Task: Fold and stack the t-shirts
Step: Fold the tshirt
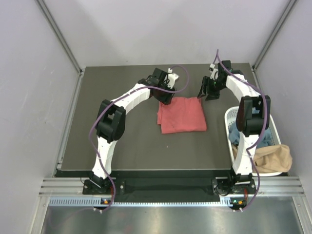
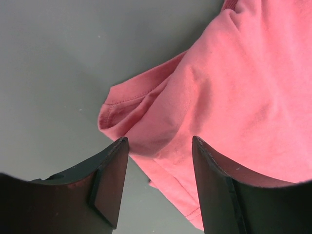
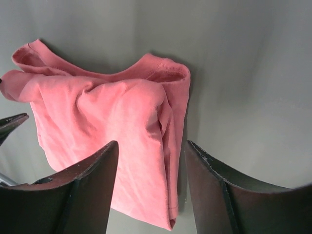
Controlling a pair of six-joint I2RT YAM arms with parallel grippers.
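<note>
Left tool (image 2: pixel 158 146): jaws wide, gripping nothing, over a rumpled corner of the coral-red t-shirt (image 2: pixel 234 97). Right tool (image 3: pixel 151 146): jaws wide, empty, over the opposite edge. The shirt lies folded on the table (image 1: pixel 146 146) between the tools. Only the top view shows the white basket (image 1: pixel 230 117) to the right of the right tool, holding a blue t-shirt (image 1: pixel 237 132) and a tan t-shirt (image 1: pixel 273 158).

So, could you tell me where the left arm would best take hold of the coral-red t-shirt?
Probably its far left corner: the coral-red t-shirt lies folded flat on the table, but there the layers bunch and lift slightly. Come straight down from above, the open left jaws straddling that edge, so all the layers are pinched together.
</note>
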